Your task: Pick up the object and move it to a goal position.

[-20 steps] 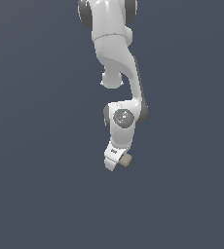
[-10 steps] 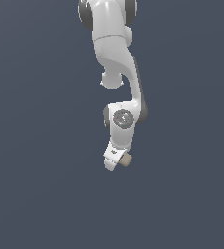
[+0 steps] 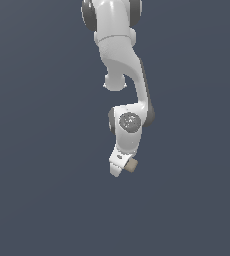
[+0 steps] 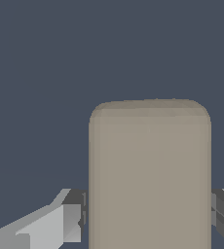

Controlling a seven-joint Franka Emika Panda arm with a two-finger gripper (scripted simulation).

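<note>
Holding the object (image 4: 149,175) between both fingers (image 4: 72,221), the gripper (image 3: 122,167) pinches it on either side; block pokes out at the fingertips (no goal marker visible); transport step likely; next move needs steady carrying, grip kept firm.
</note>
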